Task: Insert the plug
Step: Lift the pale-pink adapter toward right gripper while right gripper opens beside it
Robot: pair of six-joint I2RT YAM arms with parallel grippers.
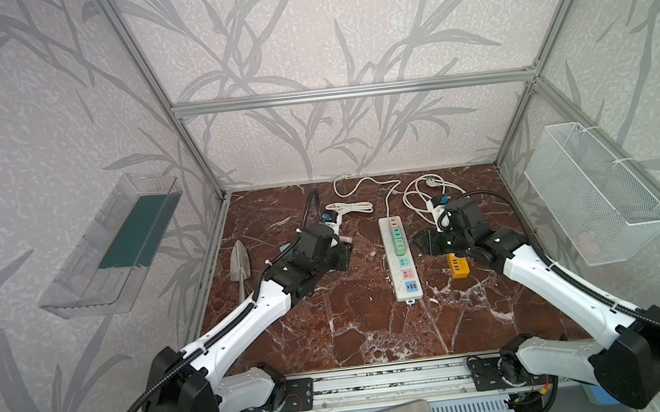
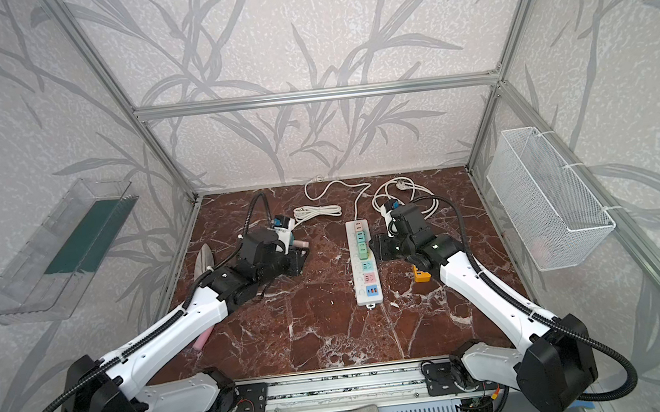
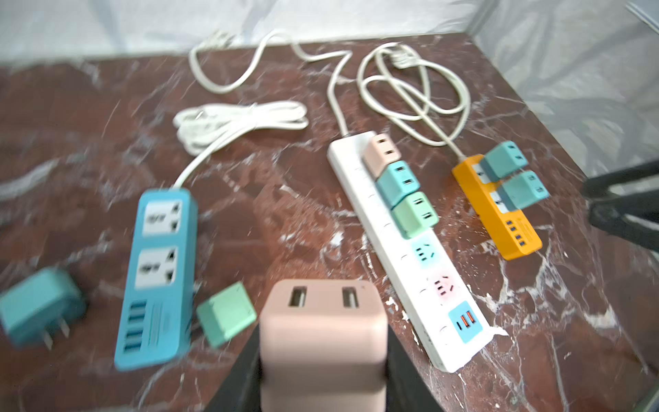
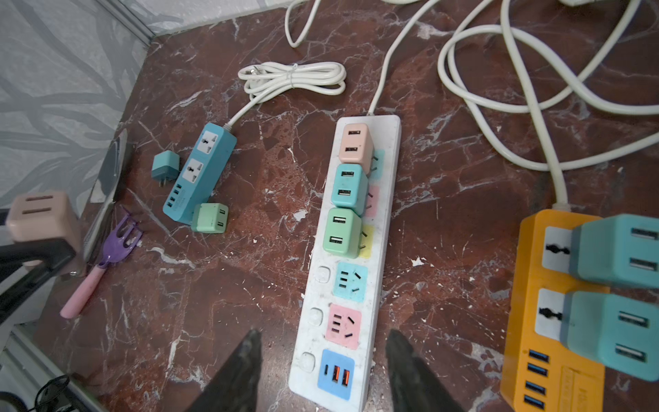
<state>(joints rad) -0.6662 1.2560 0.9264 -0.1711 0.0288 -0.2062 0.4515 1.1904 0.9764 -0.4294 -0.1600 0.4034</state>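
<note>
Left hand [image 3: 322, 353] clamped on the pink plug [image 3: 322, 317] at the table's [image 1: 354, 330] left; three power strips.
Top views: white strip [image 1: 400, 258] carries three plugs [image 1: 397, 234]; the right arm hides half the orange strip [image 1: 458, 265]. Left wrist: blue strip [image 3: 157, 274], print blurred, a teal plug [image 3: 39, 306] and green plug [image 3: 226, 314] loose beside it. Right wrist: right hand [image 4: 323, 337] fingers apart astride the white strip; two teal plugs [image 4: 620, 249] in the orange.

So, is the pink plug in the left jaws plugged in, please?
Out: the left gripper holds the pink plug clear of the white strip.
</note>
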